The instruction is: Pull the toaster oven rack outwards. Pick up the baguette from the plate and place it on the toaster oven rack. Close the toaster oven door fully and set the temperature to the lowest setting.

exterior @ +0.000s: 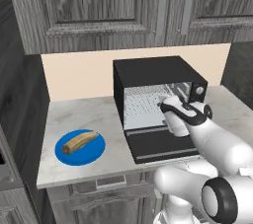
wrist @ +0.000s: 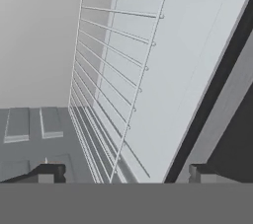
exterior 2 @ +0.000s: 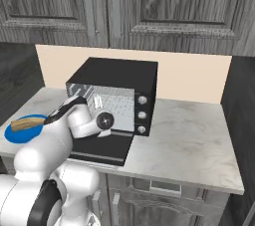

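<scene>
Left base view first: I've got the toaster oven [exterior: 158, 87] sitting at centre on the desk [exterior: 84, 114], with its toaster oven door [exterior: 160, 145] dropped flat toward me at about six o'clock of the cavity. My hand reaches into the mouth at four o'clock of the box, and the toaster oven rack [exterior: 143, 107] shows silver inside. Off at eight o'clock from the oven lies one plate [exterior: 96, 150], blue, with one baguette [exterior: 80, 141] resting across it, well apart from the arm.

Right base view now: the arm comes up from the lower left and the wrist covers the left half of the opening. I count three knobs [exterior 2: 142, 115] in a column at the oven's right edge. The plate pokes out at nine o'clock, behind my forearm.

Hand view: the gripper [wrist: 121, 173] has its fingers [wrist: 47, 172] spread wide with nothing between them, and the rack's thin bars run off toward twelve o'clock, its near end just ahead of the tips. One rack, as far as I can see.

My read: the rack is stiff, light wire and probably slick, so I'd pinch the front crossbar near its middle and pull straight so it doesn't skew. The baguette looks light and firm; I'd take it across its middle.
</scene>
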{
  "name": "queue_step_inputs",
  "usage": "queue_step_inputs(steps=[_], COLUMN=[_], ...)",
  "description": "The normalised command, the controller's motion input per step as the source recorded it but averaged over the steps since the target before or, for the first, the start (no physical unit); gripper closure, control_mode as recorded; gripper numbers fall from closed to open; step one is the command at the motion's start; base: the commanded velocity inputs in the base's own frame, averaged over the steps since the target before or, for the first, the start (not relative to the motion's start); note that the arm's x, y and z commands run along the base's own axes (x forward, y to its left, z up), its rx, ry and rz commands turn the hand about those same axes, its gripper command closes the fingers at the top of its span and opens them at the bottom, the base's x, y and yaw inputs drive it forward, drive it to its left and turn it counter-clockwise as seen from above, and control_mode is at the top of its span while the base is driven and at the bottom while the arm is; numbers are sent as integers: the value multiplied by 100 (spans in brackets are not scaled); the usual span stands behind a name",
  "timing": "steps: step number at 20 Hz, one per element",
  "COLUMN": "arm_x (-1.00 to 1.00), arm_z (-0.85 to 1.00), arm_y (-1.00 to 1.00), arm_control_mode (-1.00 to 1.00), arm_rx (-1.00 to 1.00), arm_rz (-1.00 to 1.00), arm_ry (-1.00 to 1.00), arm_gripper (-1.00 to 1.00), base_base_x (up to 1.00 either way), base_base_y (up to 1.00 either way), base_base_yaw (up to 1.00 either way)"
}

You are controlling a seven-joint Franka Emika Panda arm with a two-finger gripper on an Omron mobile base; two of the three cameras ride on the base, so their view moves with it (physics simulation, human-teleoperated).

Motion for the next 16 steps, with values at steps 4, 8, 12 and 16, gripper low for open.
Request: queue_step_inputs(steps=[4,8,12,16], arm_x=[8,14,11,4], arm_z=[0,0,0,-1], arm_y=[0,0,0,0], arm_control_mode=[-100,-100,-100,-100], arm_rx=[0,0,0,0], arm_rz=[-4,-3,-3,-3], arm_ry=[0,0,0,0], arm_gripper=[-100,-100,-100,-100], base_base_x=[0,0,0,0], base_base_y=[0,0,0,0], base_base_yaw=[0,0,0,0])
